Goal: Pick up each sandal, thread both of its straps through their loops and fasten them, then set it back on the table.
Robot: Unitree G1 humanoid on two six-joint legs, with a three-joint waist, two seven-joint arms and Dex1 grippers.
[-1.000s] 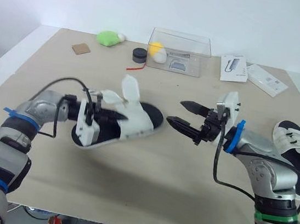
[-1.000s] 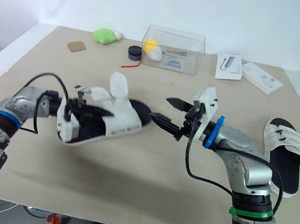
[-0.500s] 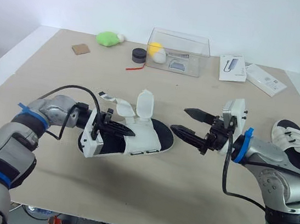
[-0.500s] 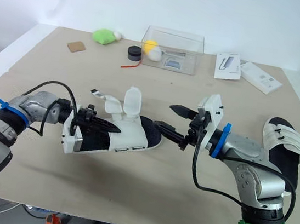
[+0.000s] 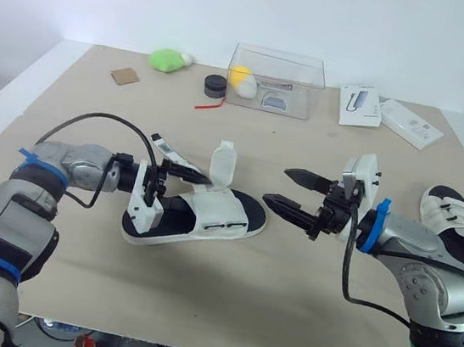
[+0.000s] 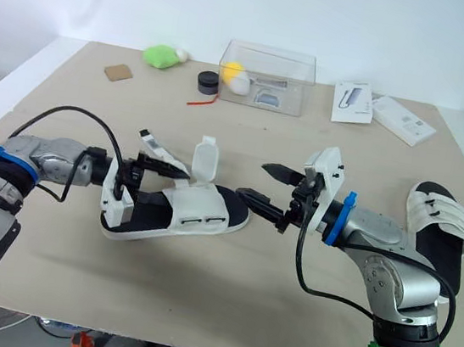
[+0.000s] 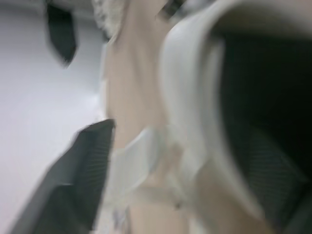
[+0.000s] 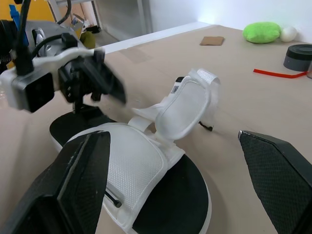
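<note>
A white sandal [image 5: 209, 220] with a black footbed lies flat on the table [image 5: 223, 309], left of centre. One strap flap [image 5: 223, 163] stands upright, and the other sticks out toward the back left. My left gripper [image 5: 181, 186] is at its heel end with the fingers apart, the upper finger [image 5: 177, 165] above the sole. The sandal [image 7: 195, 122] looms close in the left wrist view. My right gripper [image 5: 280, 187] hovers open just right of the toe, holding nothing. A second sandal [image 5: 458, 222] rests at the table's right edge.
At the back stand a clear plastic box [image 5: 277, 81] holding a yellow ball, a green plush [image 5: 168, 60], a black round pot [image 5: 216, 84], a red strip [image 5: 209, 104] and a brown card [image 5: 126, 76]. Two white boxes [image 5: 362, 105] [image 5: 413, 123] lie back right.
The left gripper brought the tilted, lifted sandal down flat onto the table and spread its fingers. The right gripper drew back slightly to the right, then held still.
</note>
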